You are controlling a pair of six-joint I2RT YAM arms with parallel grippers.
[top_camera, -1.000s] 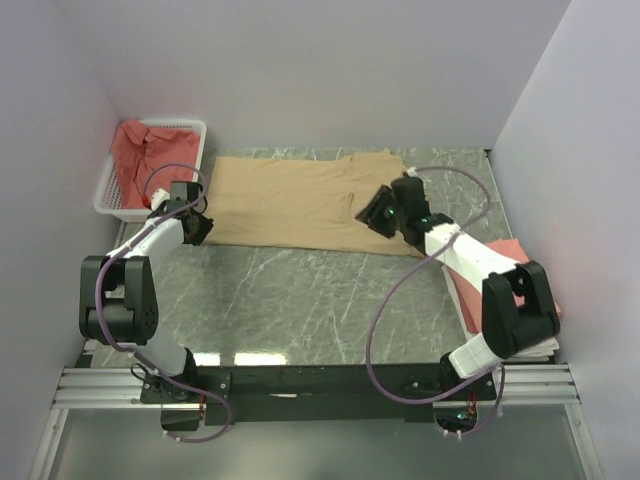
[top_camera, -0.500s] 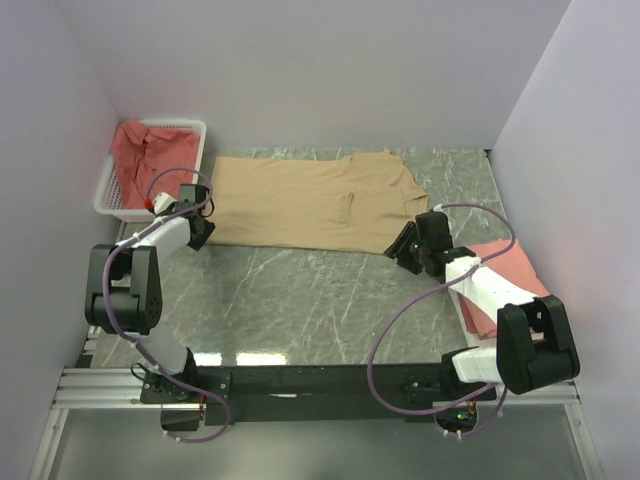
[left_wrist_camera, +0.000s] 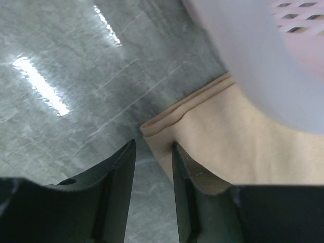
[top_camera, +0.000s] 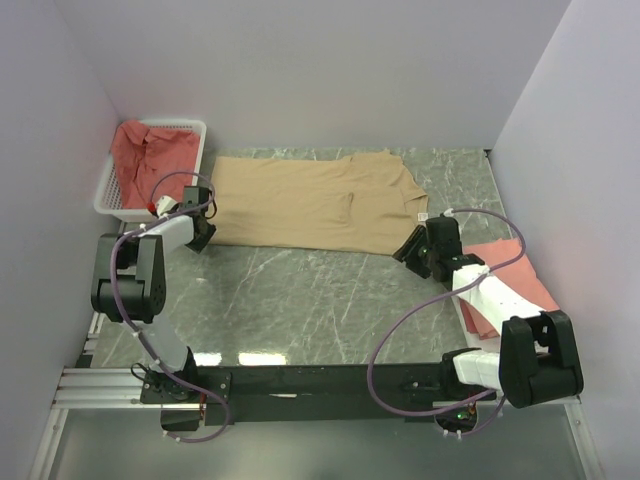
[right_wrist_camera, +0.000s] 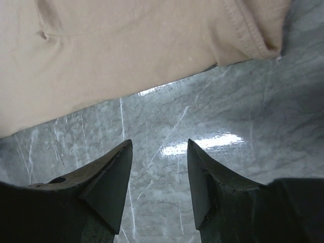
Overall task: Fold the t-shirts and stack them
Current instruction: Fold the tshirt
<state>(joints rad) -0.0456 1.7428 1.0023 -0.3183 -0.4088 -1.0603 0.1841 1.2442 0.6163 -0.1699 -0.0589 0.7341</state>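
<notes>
**Top view:** The right gripper [top_camera: 413, 245] has pulled back off the right end of the tan t-shirt [top_camera: 310, 200], where it rested a second ago. It now sits at the garment's near right corner, just off the hem. The left gripper [top_camera: 200, 233] holds its post at the near left corner, and the cloth itself has not shifted. With one arm at each near corner, the pair appears set for the next fold, which has not yet begun. The shirt lies folded in half lengthwise across the far half of the table [top_camera: 300, 300]. A crumpled red shirt [top_camera: 150, 150] waits in the white basket [top_camera: 108, 198] at far left, and a folded red shirt [top_camera: 510, 268] lies at the right edge.

**Left wrist:** The left gripper [left_wrist_camera: 153, 148] has its jaws narrowly apart, straddling the shirt's doubled hem corner [left_wrist_camera: 164, 124] without pinching it. The basket wall [left_wrist_camera: 253, 61] blurs past, just beside the cloth.

**Right wrist:** The right gripper [right_wrist_camera: 157, 147] hangs with its jaws about half open over bare stone, the hem [right_wrist_camera: 126, 50] just ahead of its tips.

The surface is glossy grey-green marble that throws back lamp glare. Plain pale walls [top_camera: 300, 70] close the stall on three sides.
</notes>
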